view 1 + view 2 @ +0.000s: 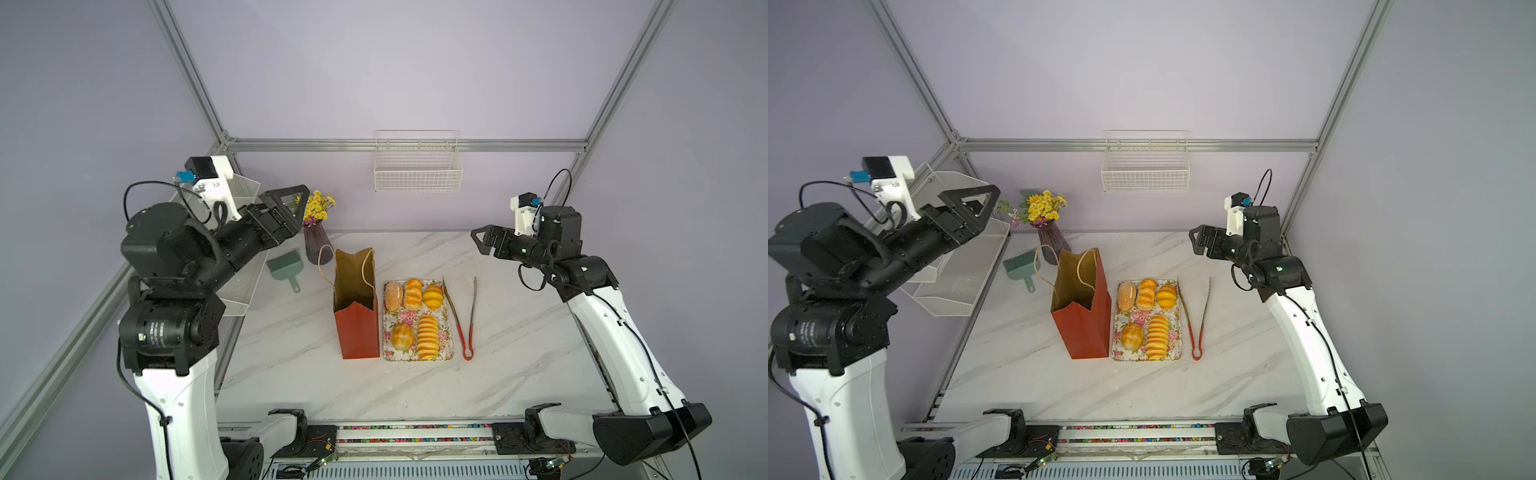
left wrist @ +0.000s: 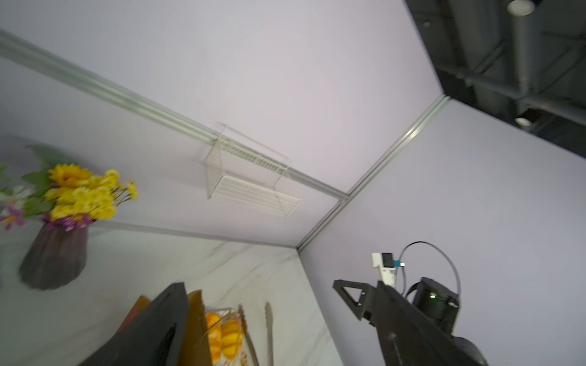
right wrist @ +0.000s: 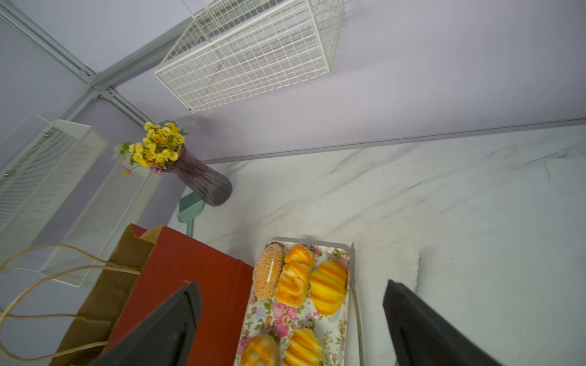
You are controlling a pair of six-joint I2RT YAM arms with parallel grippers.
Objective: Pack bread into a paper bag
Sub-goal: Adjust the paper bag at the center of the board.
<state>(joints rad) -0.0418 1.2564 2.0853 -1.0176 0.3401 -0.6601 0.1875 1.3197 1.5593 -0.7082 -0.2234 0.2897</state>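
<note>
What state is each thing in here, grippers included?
paper bag: upright, mouth open
bread: five pieces on the tray, none held
tray: flat on the table, beside the bag
tongs: lying flat, arms spread, untouched
vase: upright, holding flowers
left gripper: open, empty, raised
right gripper: open, empty, raised

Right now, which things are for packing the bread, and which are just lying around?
For the job: bread on the floral tray, red paper bag, probably the tongs.
Just lying about: vase of yellow flowers, teal brush, wire basket on the wall, white mesh rack.
</note>
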